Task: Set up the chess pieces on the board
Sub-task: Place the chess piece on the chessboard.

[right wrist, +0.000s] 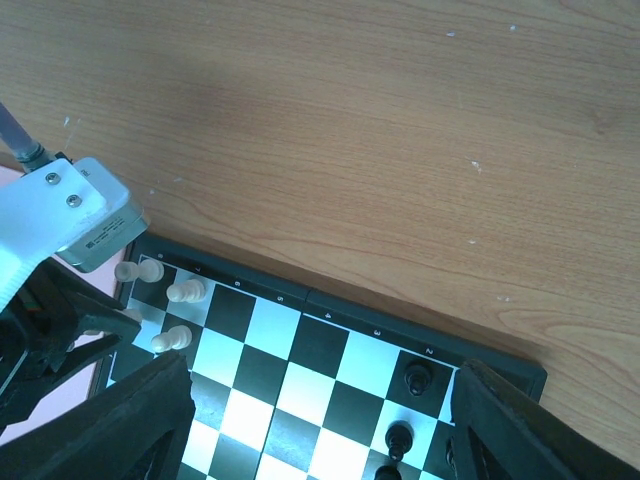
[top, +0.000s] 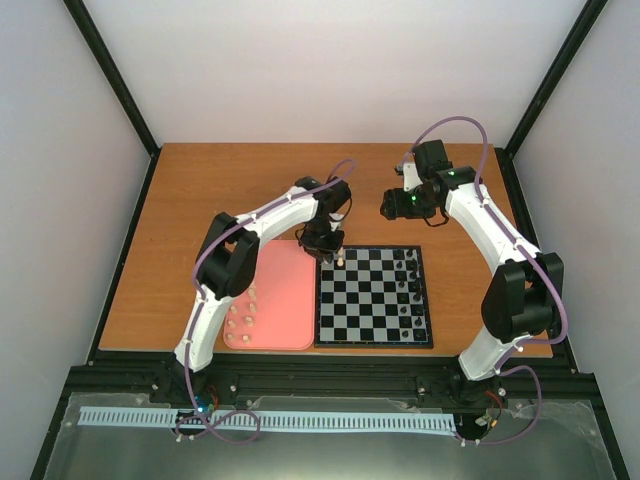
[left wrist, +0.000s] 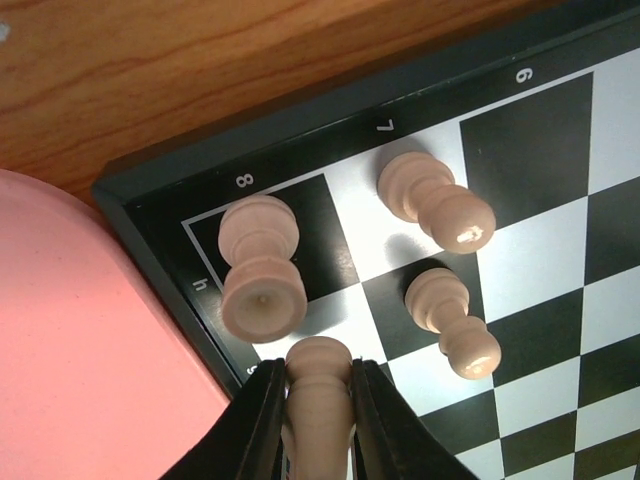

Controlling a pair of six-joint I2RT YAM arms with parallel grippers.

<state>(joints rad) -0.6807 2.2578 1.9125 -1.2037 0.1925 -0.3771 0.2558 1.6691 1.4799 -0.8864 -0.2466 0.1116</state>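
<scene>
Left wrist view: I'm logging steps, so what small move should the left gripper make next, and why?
Probably lower and release: the left gripper is shut on a cream piece over the board square beside the corner rook, which looks free.

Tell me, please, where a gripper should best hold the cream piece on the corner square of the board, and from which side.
Likely its narrow waist, between the wide top and the base: the corner piece stands upright, so come straight down from above. The held piece in the left gripper is close, so keep clear of that side.
</scene>
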